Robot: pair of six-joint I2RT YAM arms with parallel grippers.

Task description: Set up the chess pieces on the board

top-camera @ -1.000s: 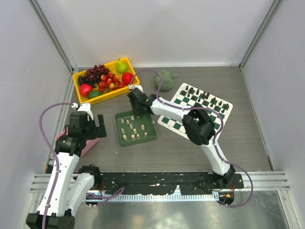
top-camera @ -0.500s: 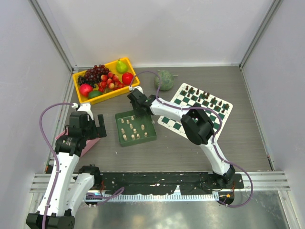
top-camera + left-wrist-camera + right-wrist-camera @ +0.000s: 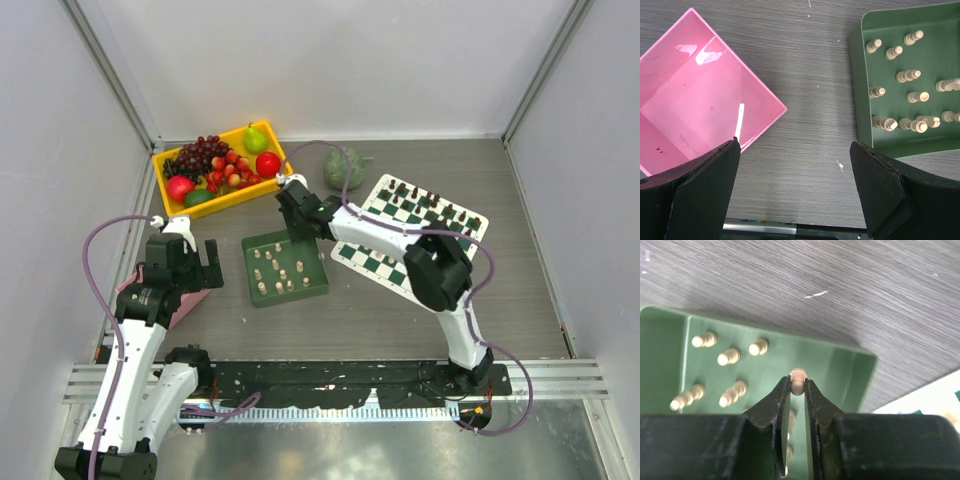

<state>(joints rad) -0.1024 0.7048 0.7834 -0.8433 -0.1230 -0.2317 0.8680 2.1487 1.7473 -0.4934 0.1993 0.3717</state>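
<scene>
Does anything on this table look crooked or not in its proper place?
Yes. The board lies turned at an angle to the edges of the table, not square to them. Also, a round green object sits alone on the table, outside the yellow tray that holds the fruit.

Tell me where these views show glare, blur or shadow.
Left wrist: white glare patches inside the pink bin, otherwise sharp. Right wrist: the right gripper is blurred close to the lens, while the cream piece it pinches is fairly crisp. Top external: even light, only soft shadows on the table.
</scene>
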